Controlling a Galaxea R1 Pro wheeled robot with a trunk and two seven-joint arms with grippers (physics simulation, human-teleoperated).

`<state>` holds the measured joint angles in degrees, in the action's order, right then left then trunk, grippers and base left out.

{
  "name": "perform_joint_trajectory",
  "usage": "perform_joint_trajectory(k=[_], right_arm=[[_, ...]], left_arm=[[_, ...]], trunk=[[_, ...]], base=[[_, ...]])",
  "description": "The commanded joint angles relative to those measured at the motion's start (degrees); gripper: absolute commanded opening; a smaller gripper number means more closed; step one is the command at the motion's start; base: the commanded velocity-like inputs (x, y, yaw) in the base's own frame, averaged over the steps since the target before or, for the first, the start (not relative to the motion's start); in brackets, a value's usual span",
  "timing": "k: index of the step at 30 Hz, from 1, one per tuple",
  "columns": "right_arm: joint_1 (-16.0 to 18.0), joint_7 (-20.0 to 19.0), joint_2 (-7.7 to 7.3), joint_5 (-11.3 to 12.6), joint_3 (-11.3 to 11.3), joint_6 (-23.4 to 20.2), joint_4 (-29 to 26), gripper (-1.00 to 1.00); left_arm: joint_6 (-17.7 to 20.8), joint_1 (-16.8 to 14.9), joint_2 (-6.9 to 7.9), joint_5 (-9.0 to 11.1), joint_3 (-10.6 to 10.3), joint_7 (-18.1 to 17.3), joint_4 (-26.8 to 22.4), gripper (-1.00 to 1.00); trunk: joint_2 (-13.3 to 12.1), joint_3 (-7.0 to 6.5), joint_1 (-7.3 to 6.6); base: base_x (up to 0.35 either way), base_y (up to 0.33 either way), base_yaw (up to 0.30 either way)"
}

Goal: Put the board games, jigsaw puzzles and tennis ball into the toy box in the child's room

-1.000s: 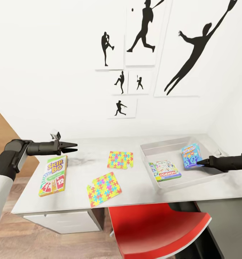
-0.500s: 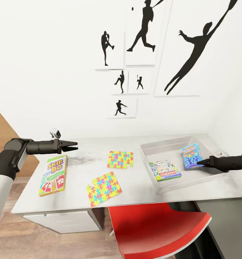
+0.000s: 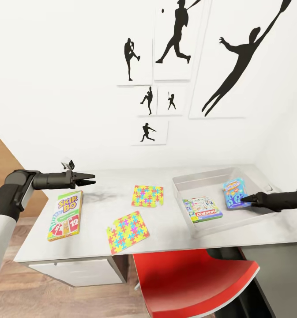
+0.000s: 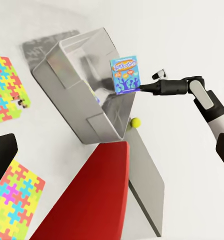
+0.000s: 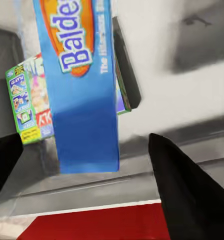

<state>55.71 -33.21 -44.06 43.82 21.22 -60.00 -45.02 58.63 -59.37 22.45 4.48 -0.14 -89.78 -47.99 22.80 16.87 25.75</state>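
The counter (image 3: 174,229) carries everything, and its width is the first hazard. Skip-Bo (image 3: 65,215) lies at the far left end, well apart from the box (image 3: 219,227) at the right, so we judge a long carry across it, where a flat carton could slip out of a thin pinch.

Inside the box, Monopoly (image 3: 202,209) lies flat. The blue game (image 3: 234,191) is tilted in the air above the box, just ahead of the right arm (image 3: 280,199). The right jaws are spread wide on either side of it and grip nothing. If that arm pulls back crookedly, a fingertip could catch the carton and drag it over the rim.

The two puzzles (image 3: 147,196) (image 3: 127,226) lie mid-counter, thin and flat — hard to get under. The nearer one sits close to the front edge, so a push could send it onto the chair (image 3: 197,278).

The left jaws hover above Skip-Bo, wide open and empty.

The left wrist view shows us the ball (image 4: 135,122) on the counter just beside the box's outer wall. A nudge to the box might roll it away. The right wrist view gives us the bare gap between fingers and carton — the head view does not make that clear.
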Motion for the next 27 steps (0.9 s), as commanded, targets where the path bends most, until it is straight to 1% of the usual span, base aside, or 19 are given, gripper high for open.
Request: perform_joint_trajectory(k=[1, 15, 19, 22, 25, 27], right_arm=[[0.1, -0.5, -0.09, -0.4, 0.2, 0.0, 0.0, 1.00], [0.2, -0.5, -0.37, -0.4, -0.2, 0.0, 0.0, 1.00], [0.2, -0.6, -0.86, -0.3, -0.4, 0.0, 0.0, 1.00], [0.2, -0.7, -1.50, 0.0, -0.5, 0.0, 0.0, 1.00], [0.2, -0.9, -1.92, 0.2, -1.1, 0.0, -0.1, 1.00], [0.2, -1.0, -2.20, 0.4, -2.0, 0.0, -0.3, 1.00]], left_arm=[[0.6, 0.0, 0.00, 0.0, 0.0, -0.2, 0.0, 1.00], [0.6, -0.1, 0.14, 0.0, 0.0, -0.2, 0.0, 1.00], [0.6, -0.1, 0.14, 0.0, 0.0, -0.2, 0.0, 1.00], [0.6, 0.0, 0.17, 0.0, 0.0, -0.2, 0.0, 1.00], [0.6, 0.0, 0.21, 0.0, 0.0, -0.2, 0.0, 1.00], [0.6, 0.0, 0.22, 0.0, 0.0, -0.2, 0.0, 1.00]], trunk=[[0.1, 0.11, 0.04], [0.1, 0.11, 0.04], [0.1, 0.10, 0.04], [0.1, -0.05, 0.04], [0.1, -0.28, 0.04], [0.1, -0.45, 0.04]], base=[[0.000, 0.000, 0.000], [0.000, 0.000, 0.000], [0.000, 0.000, 0.000], [0.000, 0.000, 0.000], [0.000, 0.000, 0.000], [0.000, 0.000, 0.000]])
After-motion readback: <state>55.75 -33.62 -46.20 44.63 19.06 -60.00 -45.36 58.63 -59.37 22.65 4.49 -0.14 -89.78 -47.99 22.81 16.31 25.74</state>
